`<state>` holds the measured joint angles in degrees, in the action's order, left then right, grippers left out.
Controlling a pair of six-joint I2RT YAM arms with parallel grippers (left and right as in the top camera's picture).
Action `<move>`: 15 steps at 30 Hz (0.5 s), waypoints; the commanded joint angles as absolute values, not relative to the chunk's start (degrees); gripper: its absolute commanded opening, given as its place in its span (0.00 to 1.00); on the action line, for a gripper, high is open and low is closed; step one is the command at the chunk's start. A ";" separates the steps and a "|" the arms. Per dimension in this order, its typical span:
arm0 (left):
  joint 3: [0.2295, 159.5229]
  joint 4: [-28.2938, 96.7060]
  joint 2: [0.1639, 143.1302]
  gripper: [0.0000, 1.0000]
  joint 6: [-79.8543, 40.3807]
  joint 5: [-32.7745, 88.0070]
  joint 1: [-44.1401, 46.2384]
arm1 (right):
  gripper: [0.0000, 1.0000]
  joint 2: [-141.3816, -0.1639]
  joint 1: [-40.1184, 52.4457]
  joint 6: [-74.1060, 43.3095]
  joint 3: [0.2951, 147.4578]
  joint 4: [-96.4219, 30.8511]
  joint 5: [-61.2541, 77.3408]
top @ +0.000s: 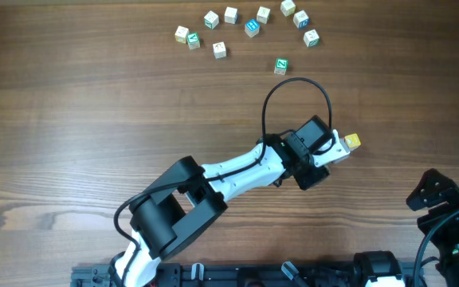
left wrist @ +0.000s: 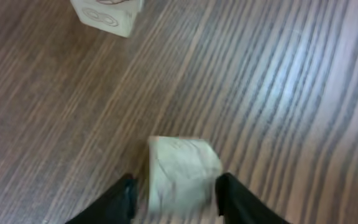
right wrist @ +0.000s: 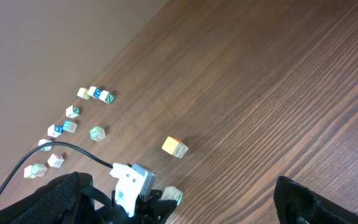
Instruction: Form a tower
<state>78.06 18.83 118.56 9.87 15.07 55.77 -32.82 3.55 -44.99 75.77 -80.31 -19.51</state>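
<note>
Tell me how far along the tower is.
Nothing is stacked yet. The left gripper straddles one pale cube, apart from a yellow-topped cube. All the stacking is left to do: other cubes lie scattered, and the right gripper is open.

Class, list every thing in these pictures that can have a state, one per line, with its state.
left gripper: slightly open, loosely around the pale cube
pale cube: inside the left gripper, a gap showing on one side
yellow-topped cube: alone on the table just ahead, nothing stacked on it
loose cubes: scattered singly, unstacked
right gripper: wide open, empty
</note>
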 commanded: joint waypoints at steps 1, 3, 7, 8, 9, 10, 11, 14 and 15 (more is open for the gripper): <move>78.00 18.72 118.54 0.53 9.89 12.10 55.59 | 1.00 -32.84 3.55 -45.17 75.31 -79.96 -18.11; 78.02 18.72 117.25 0.74 9.89 11.90 55.29 | 1.00 -32.84 3.55 -45.10 75.31 -80.12 -18.11; 78.02 20.36 110.37 1.00 9.87 9.04 52.31 | 1.00 -32.84 3.55 -45.01 75.31 -80.18 -18.22; 78.02 22.13 106.48 1.00 9.85 7.94 50.50 | 1.00 -32.84 3.55 -45.01 75.31 -80.01 -18.20; 78.02 23.70 103.70 1.00 9.87 7.49 49.21 | 1.00 -32.84 3.55 -44.99 75.31 -79.96 -18.09; 78.02 25.98 99.94 1.00 9.82 6.92 47.51 | 1.00 -33.06 3.57 -42.54 75.29 -79.55 -16.58; 78.02 27.66 96.95 1.00 9.52 6.31 46.00 | 1.00 -33.56 3.57 -35.88 75.29 -78.02 -12.62; 78.02 31.16 87.74 1.00 4.60 4.38 39.97 | 0.99 -40.27 3.57 -23.33 75.29 -76.79 -3.07; 78.02 32.05 85.03 1.00 2.50 4.38 37.78 | 1.00 -42.74 3.57 -22.48 75.29 -77.12 -2.96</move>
